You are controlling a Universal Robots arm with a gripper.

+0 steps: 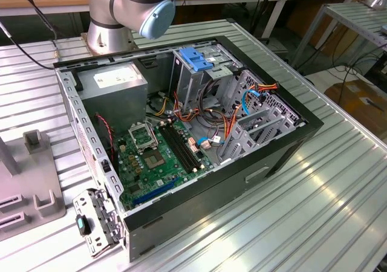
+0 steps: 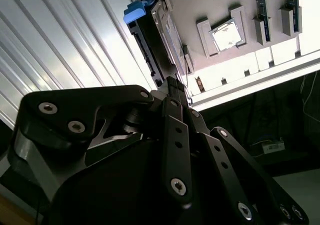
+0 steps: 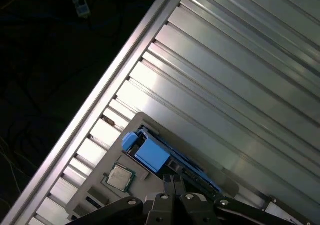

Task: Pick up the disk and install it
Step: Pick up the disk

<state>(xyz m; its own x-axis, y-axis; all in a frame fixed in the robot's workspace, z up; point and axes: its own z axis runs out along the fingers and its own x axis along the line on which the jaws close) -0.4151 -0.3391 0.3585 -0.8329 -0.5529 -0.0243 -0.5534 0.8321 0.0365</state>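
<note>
Evidently pressed together, the jaws hang close over the disk (image 3: pixel 152 155), which stands on edge in a grey holder (image 3: pixel 90 195) beside a chip (image 3: pixel 119 177) on the ribbed worktop (image 3: pixel 230 75). An open computer case (image 1: pixel 242 181) shows in the exterior view.

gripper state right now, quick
Gripper: shut, nothing in it, tips close to the flat rectangular silver-metal disk with blue plastic frame.

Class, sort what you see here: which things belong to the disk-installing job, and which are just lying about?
Job in hand: disk, standing on edge; tool close to it; open computer case.
Lying about: processor chip; memory modules, both on the grey fixture.
</note>
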